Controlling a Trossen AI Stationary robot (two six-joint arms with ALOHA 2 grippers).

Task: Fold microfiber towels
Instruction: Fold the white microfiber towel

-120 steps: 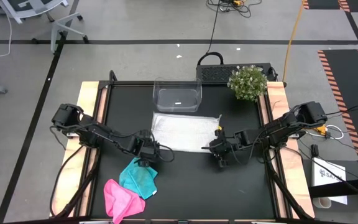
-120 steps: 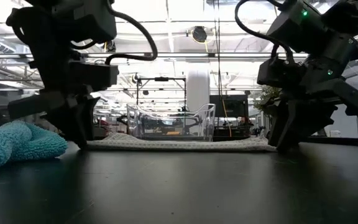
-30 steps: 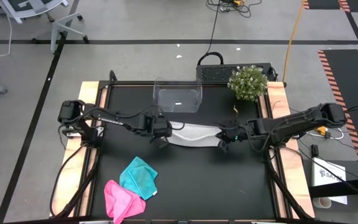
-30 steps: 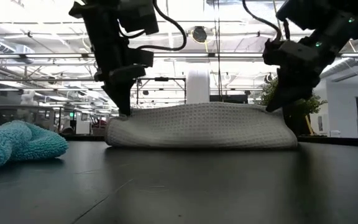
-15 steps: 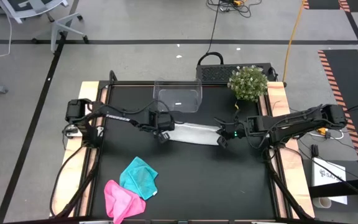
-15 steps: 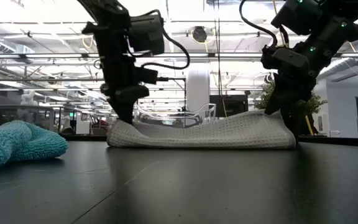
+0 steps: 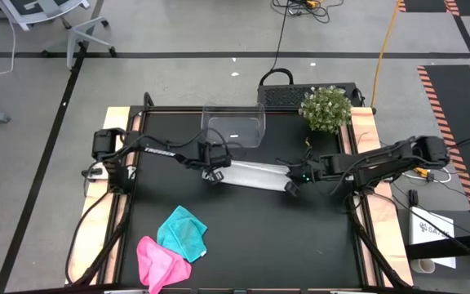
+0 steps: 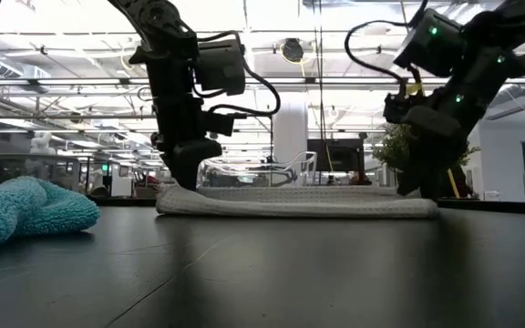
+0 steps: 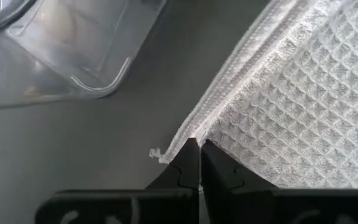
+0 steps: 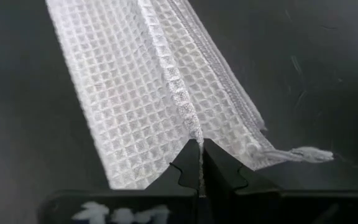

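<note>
The pale grey-white waffle towel point(image 7: 253, 175) lies folded as a narrow strip on the black table, just near of the clear tub point(image 7: 232, 125). My left gripper point(image 7: 213, 173) is shut at the strip's left end. My right gripper point(image 7: 292, 184) is shut at its right end. In the low view the towel point(image 8: 294, 202) lies flat between the left gripper point(image 8: 187, 179) and the right gripper point(image 8: 417, 188). The teal towel point(image 7: 183, 231) and the pink towel point(image 7: 157, 260) lie crumpled at the near left, with no gripper on them. My left gripper pinches the towel's hemmed edge at a corner point(image 9: 188, 134) between its two fingertips. The fingers slant down from the near left. That corner lies low on the folded strip, slack. My right gripper pinches the hemmed edge point(image 10: 195, 129) at the towel's right end between its fingertips, slanting down from the right. Stacked hems show beside the fingers. The cloth lies flat on the table.
The clear plastic tub point(image 9: 67, 56) stands just beyond the towel, close to my left gripper. A potted plant point(image 7: 325, 108) sits at the far right corner. Bare black table point(image 7: 276, 237) stretches across the near right.
Both grippers have come down with the towel's held edge. A second ago the cloth arched up between them; it has sunk and narrowed into a flat folded strip. Both have stayed shut on it.
</note>
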